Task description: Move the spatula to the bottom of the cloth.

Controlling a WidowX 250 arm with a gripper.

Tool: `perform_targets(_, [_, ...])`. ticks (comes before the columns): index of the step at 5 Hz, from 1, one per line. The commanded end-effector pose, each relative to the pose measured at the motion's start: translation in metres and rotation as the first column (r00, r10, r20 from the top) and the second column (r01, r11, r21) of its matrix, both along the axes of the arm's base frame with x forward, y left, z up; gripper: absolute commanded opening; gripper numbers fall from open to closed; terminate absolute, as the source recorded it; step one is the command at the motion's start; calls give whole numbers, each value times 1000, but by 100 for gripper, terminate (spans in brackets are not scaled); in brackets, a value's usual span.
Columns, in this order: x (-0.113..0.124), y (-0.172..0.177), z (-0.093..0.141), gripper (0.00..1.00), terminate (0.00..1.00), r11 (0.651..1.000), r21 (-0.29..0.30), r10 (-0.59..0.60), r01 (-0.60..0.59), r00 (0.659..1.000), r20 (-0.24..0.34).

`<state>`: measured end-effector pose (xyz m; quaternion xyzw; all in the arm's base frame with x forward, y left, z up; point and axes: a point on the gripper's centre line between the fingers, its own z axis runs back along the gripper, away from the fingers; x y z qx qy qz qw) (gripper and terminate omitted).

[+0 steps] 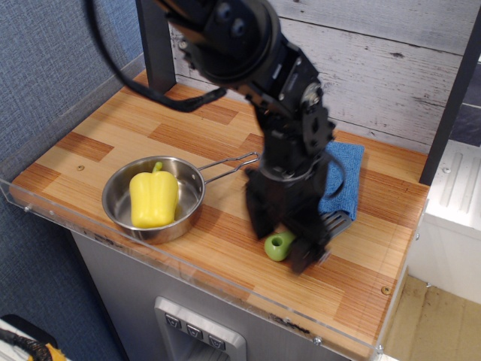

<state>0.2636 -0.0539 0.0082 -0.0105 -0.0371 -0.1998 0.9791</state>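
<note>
The spatula lies on the wooden table just below the front edge of the blue cloth (344,174). Its light-green handle (279,246) points to the front left and its grey slotted blade (336,221) shows to the right of the arm. My gripper (289,235) is motion-blurred right over the handle. Its dark fingers (258,214) stand apart on either side of the handle, so it looks open. The arm hides the left part of the cloth and the middle of the spatula.
A steel pan (113,201) with a wire handle (229,165) holds a yellow bell pepper (154,197) at the front left. A clear plastic rim (225,282) runs along the table's front edge. A dark post (155,45) stands at the back.
</note>
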Motion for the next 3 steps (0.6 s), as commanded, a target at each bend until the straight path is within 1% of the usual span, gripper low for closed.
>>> perform_targets(1, [13,10,70,100,0,1000,-20,7,-4,993,121])
perform_targets(2, [24,19,90,100,0,1000,-15,7,-4,989,149])
perform_targets(3, [43,45,95,100,0,999,-5,38,-38,988,153])
